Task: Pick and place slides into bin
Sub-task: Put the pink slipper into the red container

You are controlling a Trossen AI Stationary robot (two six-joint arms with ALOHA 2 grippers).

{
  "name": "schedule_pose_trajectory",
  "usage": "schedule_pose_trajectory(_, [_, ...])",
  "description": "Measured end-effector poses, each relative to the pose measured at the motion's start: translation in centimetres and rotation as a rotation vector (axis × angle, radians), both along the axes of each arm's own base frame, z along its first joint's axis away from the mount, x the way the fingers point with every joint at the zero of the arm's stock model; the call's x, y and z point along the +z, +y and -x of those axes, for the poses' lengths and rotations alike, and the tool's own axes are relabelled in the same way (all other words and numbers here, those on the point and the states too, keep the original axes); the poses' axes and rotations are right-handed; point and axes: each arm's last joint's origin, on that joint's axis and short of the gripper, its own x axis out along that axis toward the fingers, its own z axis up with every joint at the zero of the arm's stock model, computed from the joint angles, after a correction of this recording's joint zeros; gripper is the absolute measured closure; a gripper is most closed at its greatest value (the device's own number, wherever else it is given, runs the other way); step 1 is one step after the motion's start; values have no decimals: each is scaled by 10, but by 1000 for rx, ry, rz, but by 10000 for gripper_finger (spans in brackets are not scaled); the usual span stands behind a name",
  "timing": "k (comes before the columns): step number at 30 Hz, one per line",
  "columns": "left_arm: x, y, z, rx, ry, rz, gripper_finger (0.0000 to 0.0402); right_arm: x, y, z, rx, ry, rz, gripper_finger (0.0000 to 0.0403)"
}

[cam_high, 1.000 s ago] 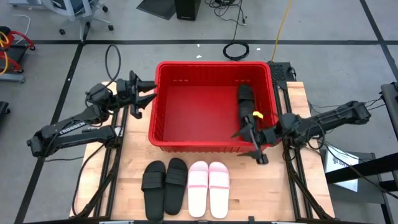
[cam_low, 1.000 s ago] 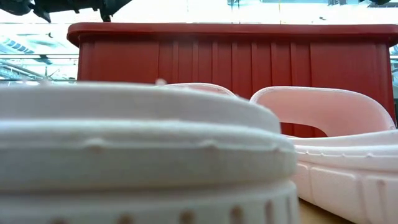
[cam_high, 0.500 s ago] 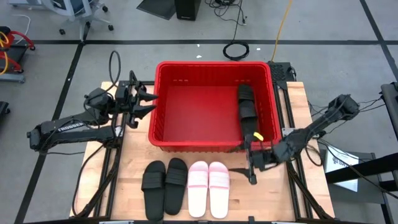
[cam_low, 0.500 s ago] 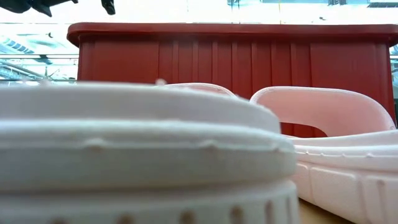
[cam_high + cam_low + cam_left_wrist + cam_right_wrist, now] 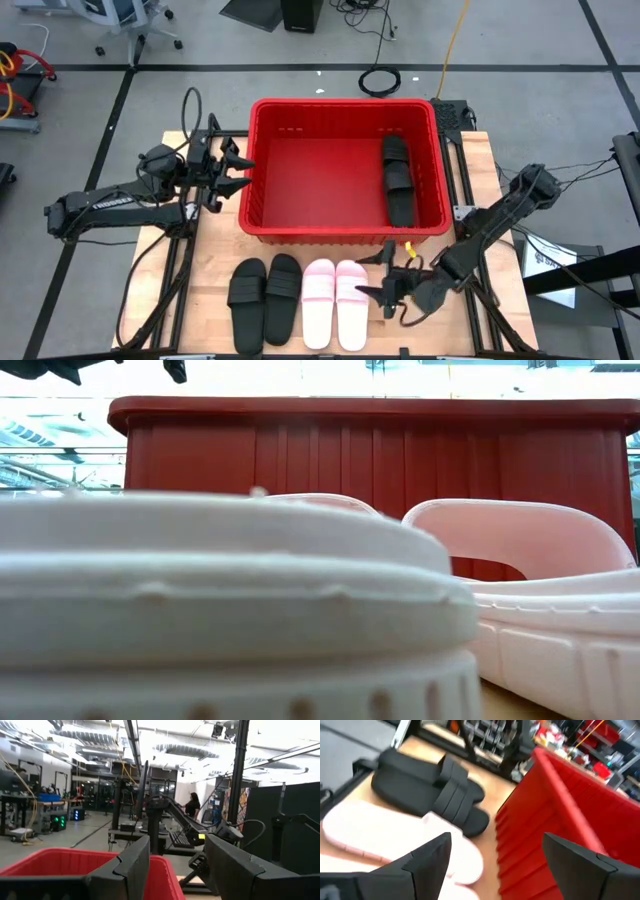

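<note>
The red bin point(image 5: 345, 170) stands at the table's far middle, with one black slide point(image 5: 398, 178) lying inside along its right wall. Two black slides point(image 5: 264, 298) and two pale pink slides point(image 5: 335, 290) lie side by side on the table in front of it. My right gripper point(image 5: 385, 283) is open and empty, low over the table just right of the pink slides, fingers pointing left at them. My left gripper point(image 5: 240, 170) is open and empty beside the bin's left rim. The right wrist view shows the pink slides point(image 5: 390, 837), the black slides point(image 5: 427, 790) and the bin wall point(image 5: 555, 815).
Bare wooden table lies left and right of the four slides. The bin's near wall point(image 5: 380, 460) rises just behind them. Metal frame rails run along both table sides. In the left wrist view a person point(image 5: 192, 805) stands far off in the room.
My right gripper has come out of the bin without the black slide, which lies inside along the right wall. It has gone toward the table's near edge and down to the right of the pink slides. My left gripper has moved a little toward the table's near edge, still beside the bin's left rim.
</note>
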Motion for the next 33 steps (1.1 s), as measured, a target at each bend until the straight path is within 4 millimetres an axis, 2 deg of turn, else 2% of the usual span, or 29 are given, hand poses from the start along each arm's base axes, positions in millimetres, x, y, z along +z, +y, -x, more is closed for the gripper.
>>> schedule_pose_trajectory(6, [-1, -4, -1, -24, 8, 6, 204, -25, 17, -12, -25, 114, 26, 99])
schedule_pose_trajectory(13, [-1, -6, -2, -41, 7, 5, 204, -35, 39, -30, -52, 275, 27, 99])
schedule_pose_trajectory(20, [-1, -6, -2, -37, 5, -5, 204, -52, 54, -35, -96, 392, 36, 101])
schedule_pose_trajectory(28, [-1, -6, -2, -35, 3, -10, 204, -73, 58, -37, -116, 445, 29, 127])
schedule_pose_trajectory(33, [-1, -6, -2, -36, 4, -10, 204, -83, 52, -37, -150, 494, 75, 141])
